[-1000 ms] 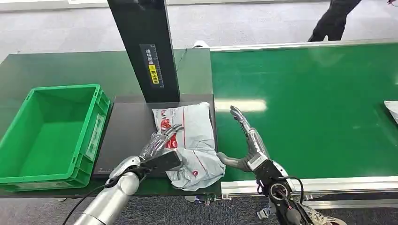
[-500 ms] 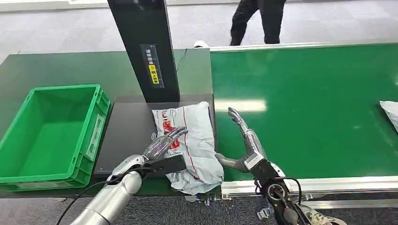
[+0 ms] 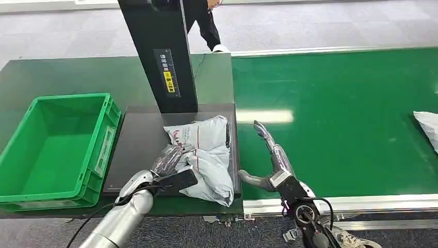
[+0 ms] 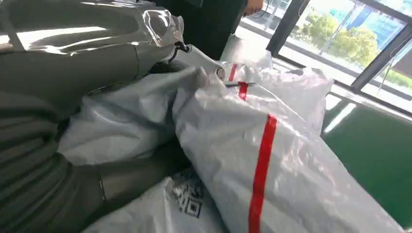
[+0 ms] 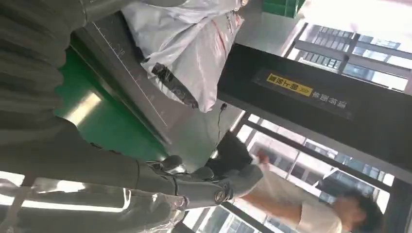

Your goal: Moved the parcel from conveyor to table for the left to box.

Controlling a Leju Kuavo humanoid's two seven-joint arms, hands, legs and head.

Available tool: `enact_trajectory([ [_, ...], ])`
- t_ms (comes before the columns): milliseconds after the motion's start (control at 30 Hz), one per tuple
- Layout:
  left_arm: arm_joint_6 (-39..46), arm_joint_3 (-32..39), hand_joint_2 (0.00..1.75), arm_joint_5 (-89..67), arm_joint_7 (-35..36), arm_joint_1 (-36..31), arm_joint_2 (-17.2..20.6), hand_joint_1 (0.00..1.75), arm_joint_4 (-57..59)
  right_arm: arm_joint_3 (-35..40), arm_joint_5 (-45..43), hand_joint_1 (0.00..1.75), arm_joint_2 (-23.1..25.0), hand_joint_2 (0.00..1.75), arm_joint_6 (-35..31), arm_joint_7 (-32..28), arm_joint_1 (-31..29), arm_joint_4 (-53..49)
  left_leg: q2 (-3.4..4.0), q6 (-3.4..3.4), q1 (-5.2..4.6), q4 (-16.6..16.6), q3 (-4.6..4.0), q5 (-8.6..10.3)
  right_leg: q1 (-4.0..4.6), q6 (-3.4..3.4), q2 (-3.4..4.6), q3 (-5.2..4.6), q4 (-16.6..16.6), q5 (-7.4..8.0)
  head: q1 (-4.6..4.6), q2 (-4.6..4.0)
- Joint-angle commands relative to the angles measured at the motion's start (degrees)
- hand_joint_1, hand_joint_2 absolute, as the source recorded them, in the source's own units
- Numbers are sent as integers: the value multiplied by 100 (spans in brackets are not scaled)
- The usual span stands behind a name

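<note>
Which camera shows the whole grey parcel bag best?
The head view is best: the whole parcel lies on the dark table with the left hand gripping it. The left wrist view shows a close-up of its crumpled plastic and red stripe. The right wrist view shows one end of it.

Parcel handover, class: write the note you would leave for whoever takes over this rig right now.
Left robot hand: fingers closed into the grey parcel, gripping it.
Right robot hand: open, holding nothing, over the conveyor beside the parcel.
Parcel: bunched up on the dark plate on the table.
Green box: nothing in it.
Done: parcel is off the conveyor.
Left: the left robot hand lifts it into the box. Another parcel waits at the conveyor's far right.
</note>
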Motion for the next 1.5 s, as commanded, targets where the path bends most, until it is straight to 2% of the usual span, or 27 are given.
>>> enact_trajectory([
  [33,943,404,175,314,-686,430,-61,175,-772,-134,-16,0,-60,175,57,1,38,-56,2,13,2,-2,3,-1,6,-18,-1,4,-7,2,-2,0],
  [233,1753,657,175,889,-1244,812,-84,175,-1650,-107,-151,0,-191,175,30,-43,122,-138,-3,13,4,1,-4,-2,8,-16,-8,-4,-6,0,-2,0],
  [400,2899,740,175,1038,-1925,1036,-53,175,-2432,-8,-282,0,-228,175,-22,-32,-19,-82,-1,17,6,4,-9,-3,11,-20,-6,-7,-6,1,0,0],
  [600,2973,705,175,1070,-1930,1051,-15,175,-2598,39,-331,0,-235,175,-38,-1,-107,-37,-1,8,1,2,-14,-1,4,-11,-3,-13,-1,1,0,0],
  [700,3700,754,175,994,-2136,1180,32,175,-3107,162,-455,0,-278,175,-110,23,-224,82,3,17,5,2,-10,-3,11,-21,0,-8,-7,4,0,0],
  [800,3700,1363,175,498,-2136,1464,-138,175,-3820,200,-507,0,-297,175,-156,22,-206,76,12,16,7,6,-14,-7,13,-21,9,-14,-4,3,-2,0],
  [867,3700,1364,175,544,-2136,1486,-81,175,-3848,202,-508,0,-300,175,-157,22,-190,68,13,11,6,5,-13,-7,10,-16,7,-14,-3,1,-2,0],
  [933,3700,1727,175,303,-2136,1515,-234,175,-3820,185,-513,0,-297,175,-169,23,-135,29,4,13,6,1,-9,-5,10,-19,1,-7,-6,1,-2,0],
  [1133,3700,2110,175,191,-2136,1499,-328,175,-3763,167,-512,0,-305,175,-187,19,-25,-43,1,14,7,2,-11,-3,11,-18,-2,-8,-7,3,-2,0],
  [1300,3700,2110,175,191,-2136,1499,-328,175,-3763,167,-512,0,-305,175,-187,19,-25,-43,-2,9,2,0,-12,-2,5,-11,-4,-11,-3,-1,0,0],
  [1400,3700,3027,175,21,-2136,1382,-526,175,-3588,113,-492,0,-308,175,-219,18,115,-158,-3,9,4,-1,-10,-2,7,-14,-5,-9,-5,-1,-2,0],
  [1500,3700,3841,175,-33,-2136,1297,-533,175,-3639,98,-474,0,-314,175,-225,21,168,-169,6,14,10,-3,-3,-5,15,-24,2,-3,-11,2,-2,0],
])
